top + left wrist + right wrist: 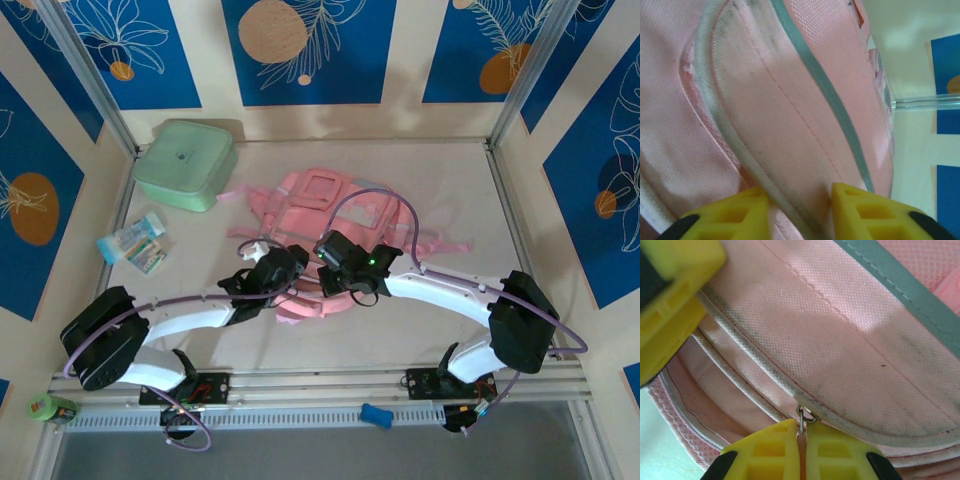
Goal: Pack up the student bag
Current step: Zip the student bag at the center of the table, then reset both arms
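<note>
Student bag [318, 195] lies flat mid-frame in top view on the tabletop [350, 345], w/ both arms meeting at its near end. Right fingers [765, 450], btm centre of right wrist view, are closed tight on the zip pull [805, 416], prob. to run the zip & open the main pocket. Left fingers [725, 217], btm of left wrist view, stand narrow either side of the bag's piped rim [722, 122]. That looks like bracing the fabric vs. the zip's drag, but can't tell if they actually bite.

Bag contents: nothing seen inside; just pink lining layers by the zip, lower left of right wrist view. Mint-green box [185, 165], upper left in top view, has its lid on, contents hidden. Small packets [135, 242] at left lie outside the bag, so packing not yet begun by my read.
</note>
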Controlling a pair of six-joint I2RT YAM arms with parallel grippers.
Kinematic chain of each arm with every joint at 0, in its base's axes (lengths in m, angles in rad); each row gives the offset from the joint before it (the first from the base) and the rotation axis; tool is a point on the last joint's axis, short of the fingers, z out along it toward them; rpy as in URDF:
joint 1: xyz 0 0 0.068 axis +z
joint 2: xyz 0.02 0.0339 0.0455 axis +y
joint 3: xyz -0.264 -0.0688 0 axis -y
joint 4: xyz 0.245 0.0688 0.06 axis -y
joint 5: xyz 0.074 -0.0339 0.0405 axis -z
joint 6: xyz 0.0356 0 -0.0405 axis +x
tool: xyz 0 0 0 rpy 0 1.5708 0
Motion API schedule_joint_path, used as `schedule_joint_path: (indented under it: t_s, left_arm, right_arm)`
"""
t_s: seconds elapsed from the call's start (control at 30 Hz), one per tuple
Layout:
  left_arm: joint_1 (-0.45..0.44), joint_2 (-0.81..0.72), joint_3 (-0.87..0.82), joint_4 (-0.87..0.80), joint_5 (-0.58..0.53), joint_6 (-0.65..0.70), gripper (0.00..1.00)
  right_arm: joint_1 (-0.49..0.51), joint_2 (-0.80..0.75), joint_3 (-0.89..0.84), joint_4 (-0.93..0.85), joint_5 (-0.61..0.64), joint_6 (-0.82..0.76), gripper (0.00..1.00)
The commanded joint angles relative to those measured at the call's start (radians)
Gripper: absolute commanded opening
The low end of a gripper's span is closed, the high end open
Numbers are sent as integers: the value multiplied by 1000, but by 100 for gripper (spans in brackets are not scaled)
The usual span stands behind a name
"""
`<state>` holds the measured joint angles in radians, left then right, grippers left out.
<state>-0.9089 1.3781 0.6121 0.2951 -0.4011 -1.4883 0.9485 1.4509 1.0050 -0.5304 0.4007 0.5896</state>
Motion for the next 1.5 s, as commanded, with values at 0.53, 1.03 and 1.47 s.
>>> schedule_joint_path:
  t_s: [0.53, 1.03, 1.47]
  left_arm:
    - [276, -20, 25, -122, 210, 230, 0]
    - [347, -246, 69, -340, 243, 681, 72]
    - [651, -349, -99, -268, -166, 1397, 99]
  right_arm:
    - [-158, -89, -78, -125, 68, -14, 0]
    - [-407, -309, -63, -29, -109, -80, 86]
    - [-921, -320, -499, 667, 129, -220, 99]
